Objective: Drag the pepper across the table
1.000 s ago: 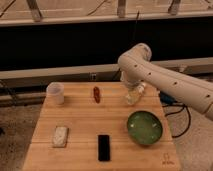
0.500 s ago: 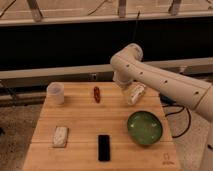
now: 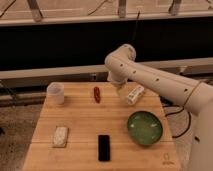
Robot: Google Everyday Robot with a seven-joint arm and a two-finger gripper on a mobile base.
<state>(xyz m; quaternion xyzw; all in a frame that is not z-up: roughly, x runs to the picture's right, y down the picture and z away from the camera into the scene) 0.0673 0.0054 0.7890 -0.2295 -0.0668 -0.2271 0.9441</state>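
The pepper (image 3: 97, 94) is small, slim and dark red and lies on the far middle part of the light wooden table (image 3: 80, 120). My gripper (image 3: 120, 92) hangs from the white arm that reaches in from the right. It is well above the tabletop, a little to the right of the pepper and apart from it. It sits between the pepper and a whitish tube-like item (image 3: 135, 94) that lies on the table.
A translucent cup (image 3: 56, 93) stands at the far left. A green bowl (image 3: 144, 127) is at the right. A black slab (image 3: 104, 147) lies near the front middle. A pale packet (image 3: 60, 136) lies at the front left. A dark wall runs behind.
The arm has swung left, and the gripper has moved from over the whitish item toward the pepper. The pepper and other objects have not moved.
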